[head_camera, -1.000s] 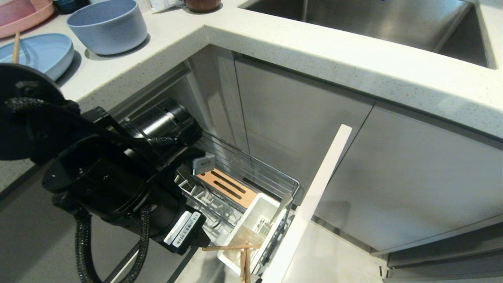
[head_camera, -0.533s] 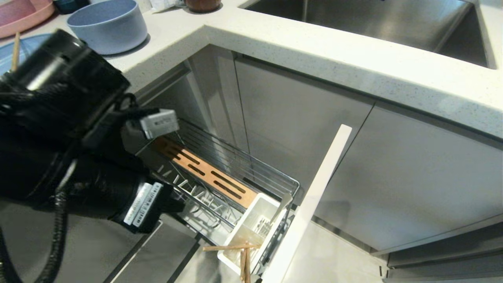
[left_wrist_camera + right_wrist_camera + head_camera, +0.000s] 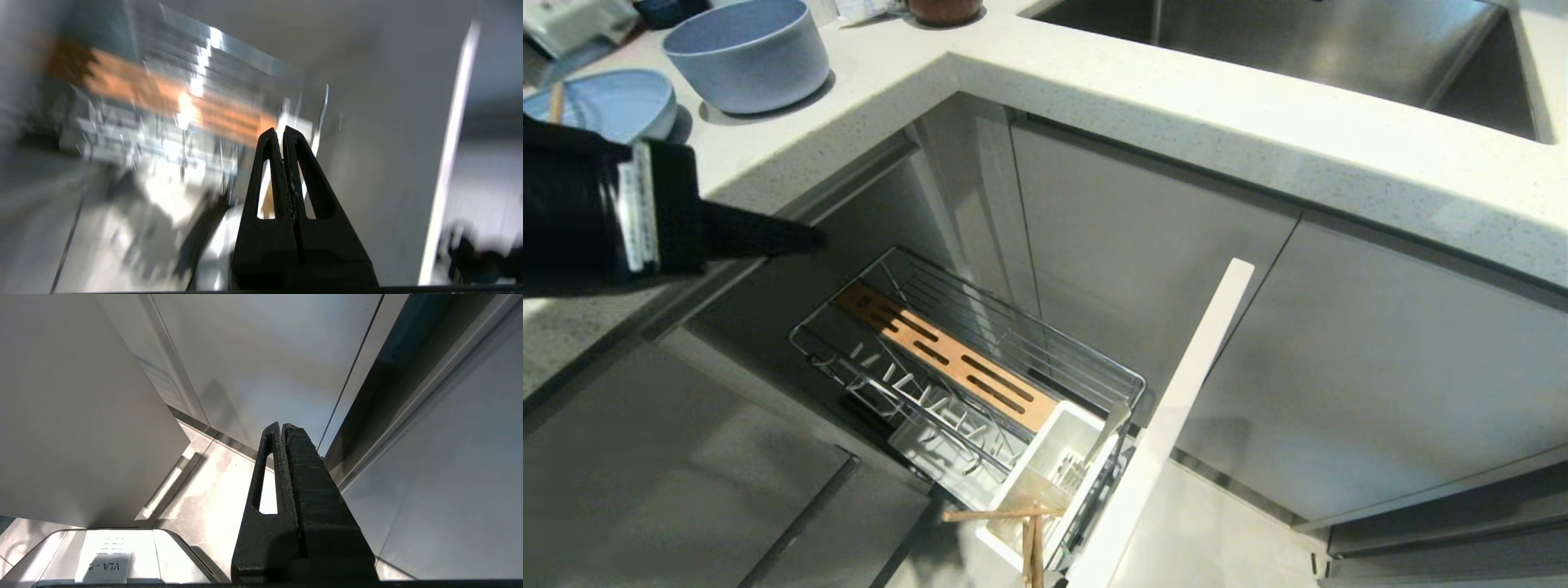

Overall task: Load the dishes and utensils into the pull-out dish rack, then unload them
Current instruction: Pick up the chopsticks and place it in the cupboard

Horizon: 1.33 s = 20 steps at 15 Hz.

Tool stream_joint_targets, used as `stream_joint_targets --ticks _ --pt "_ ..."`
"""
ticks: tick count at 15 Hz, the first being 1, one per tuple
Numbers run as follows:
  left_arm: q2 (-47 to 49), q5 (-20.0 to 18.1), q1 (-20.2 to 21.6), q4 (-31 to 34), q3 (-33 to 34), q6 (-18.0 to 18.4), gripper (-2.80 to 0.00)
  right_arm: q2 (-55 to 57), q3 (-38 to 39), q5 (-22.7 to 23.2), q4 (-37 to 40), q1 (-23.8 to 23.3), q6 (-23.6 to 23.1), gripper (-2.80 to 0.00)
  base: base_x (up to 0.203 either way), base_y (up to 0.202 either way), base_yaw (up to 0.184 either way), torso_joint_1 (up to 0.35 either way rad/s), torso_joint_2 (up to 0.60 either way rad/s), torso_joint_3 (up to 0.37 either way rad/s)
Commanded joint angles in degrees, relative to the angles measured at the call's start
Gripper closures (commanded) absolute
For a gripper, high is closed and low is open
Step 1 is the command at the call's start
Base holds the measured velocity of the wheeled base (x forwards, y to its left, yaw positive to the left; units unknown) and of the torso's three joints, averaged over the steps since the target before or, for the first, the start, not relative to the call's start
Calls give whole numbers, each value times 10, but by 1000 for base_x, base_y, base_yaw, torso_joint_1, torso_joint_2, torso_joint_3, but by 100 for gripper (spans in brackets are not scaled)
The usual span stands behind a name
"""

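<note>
Left gripper lifted off rack; chopsticks crossed in cup.

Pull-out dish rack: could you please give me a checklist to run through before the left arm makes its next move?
1. Pull-out dish rack drawn out of the cabinet: ok.
2. Plate prongs free of dishes: ok.
3. Left hand empty: ok. Open for a grasp: not ok, it is shut.
4. Light-blue plate and bowl waiting on the counter: ok, though a wooden stick lies on the plate.
5. Chopsticks seated in the utensil cup: cannot tell; they lie askew at its end.
6. Right hand shut and clear of the rack: ok.
</note>
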Motion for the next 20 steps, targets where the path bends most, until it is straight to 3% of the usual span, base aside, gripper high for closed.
stream_joint_targets --ticks 1,4,9,13,16,18,19,20 --pt "-20 1 56 -43 -5 -9 0 -2 1 0 0 0 1 0 0 0 0 0 0 0" --pt "-26 12 99 -74 -25 -34 0 -2 1 0 0 0 0 0 0 0 0 0 0 0" --pt "-47 68 115 -75 -82 -88 0 -2 1 0 0 0 0 0 0 0 0 0 0 0" --pt "-33 177 127 -69 -100 -89 0 -1 1 0 0 0 0 0 0 0 0 0 0 0" --pt "-18 236 143 -15 -132 -90 0 -2 1 0 0 0 0 0 0 0 0 0 0 0" --pt "-4 249 154 52 -161 -105 0 -2 1 0 0 0 0 0 0 0 0 0 0 0" --pt "0 250 156 81 -175 -112 -127 -2 1 0 0 0 0 0 0 0 0 0 0 0" --pt "2 252 157 93 -177 -114 -280 -1 1 0 0 0 0 0 0 0 0 0 0 0"
